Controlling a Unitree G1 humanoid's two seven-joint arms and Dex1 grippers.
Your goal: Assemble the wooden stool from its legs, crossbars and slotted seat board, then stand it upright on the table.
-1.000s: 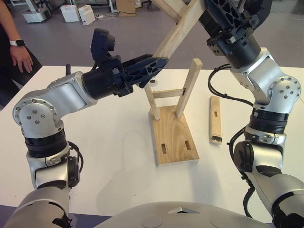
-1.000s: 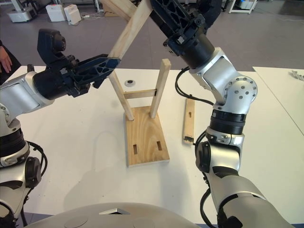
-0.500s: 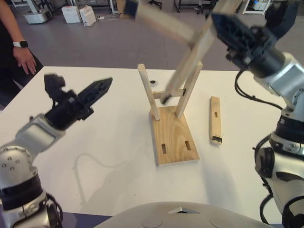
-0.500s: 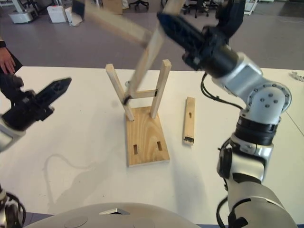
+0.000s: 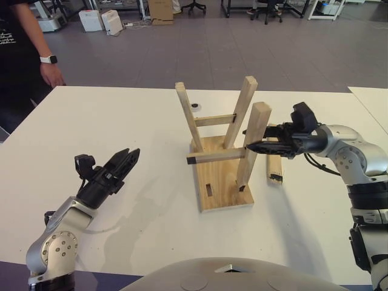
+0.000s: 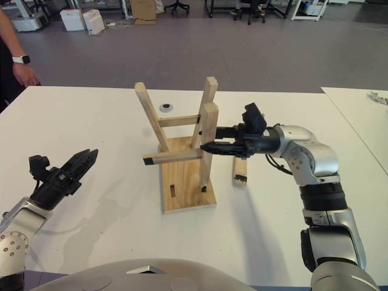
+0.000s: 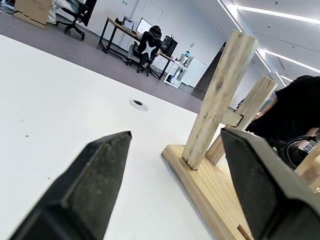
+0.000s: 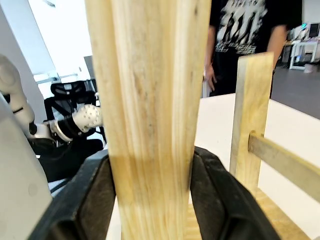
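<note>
The leg is clamped by the right end effector at a seat board slot; if released unseated, toppling is risked. The left end effector is open.

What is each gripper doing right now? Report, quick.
Left gripper: open, holding nothing.
Right gripper: closed on the leg standing on the seat board.

One seat board, four legs — three standing, one lying flat — two crossbars, one small disc
</note>
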